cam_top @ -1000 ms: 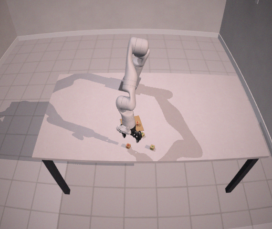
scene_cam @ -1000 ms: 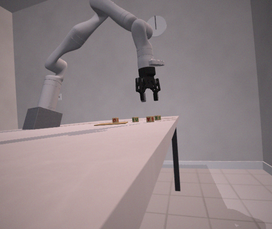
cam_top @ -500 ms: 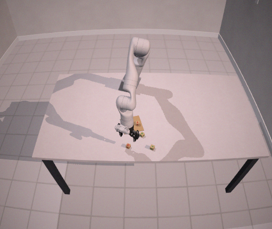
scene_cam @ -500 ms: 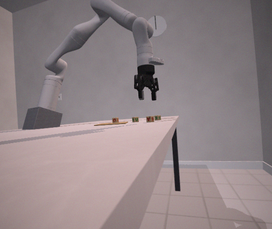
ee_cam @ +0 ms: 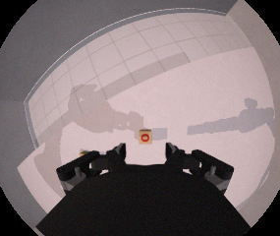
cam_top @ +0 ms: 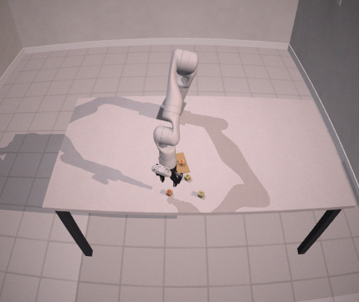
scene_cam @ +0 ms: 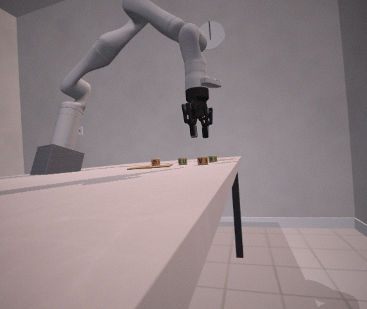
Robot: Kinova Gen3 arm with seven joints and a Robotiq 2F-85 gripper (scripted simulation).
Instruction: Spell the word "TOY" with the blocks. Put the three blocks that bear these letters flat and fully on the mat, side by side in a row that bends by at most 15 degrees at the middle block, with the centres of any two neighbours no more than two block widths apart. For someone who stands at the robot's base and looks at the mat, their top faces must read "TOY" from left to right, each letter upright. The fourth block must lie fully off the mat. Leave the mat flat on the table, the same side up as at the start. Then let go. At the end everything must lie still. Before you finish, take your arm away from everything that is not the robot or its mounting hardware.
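The block with a red O on top (cam_top: 169, 192) (scene_cam: 202, 161) (ee_cam: 145, 137) lies on the table near its front edge. My gripper (cam_top: 168, 182) (scene_cam: 199, 135) (ee_cam: 145, 149) is part-way open and empty, pointing down high above the table near this block. A block with a red letter on top (cam_top: 181, 162) (scene_cam: 156, 161) sits on the tan mat (cam_top: 181, 155) (scene_cam: 140, 167), whose left part is hidden by the arm in the top view. A green-lettered block (cam_top: 187, 177) (scene_cam: 182, 161) lies just off the mat. Another green-lettered block (cam_top: 201, 194) (scene_cam: 212, 158) lies farther right. These three top letters are too small to read.
The white table (cam_top: 287, 146) (scene_cam: 77, 232) carries the blocks and mat, with its front edge close beyond the O block. Arm shadows fall across it. In the wrist view, a block at the left is mostly hidden behind a finger.
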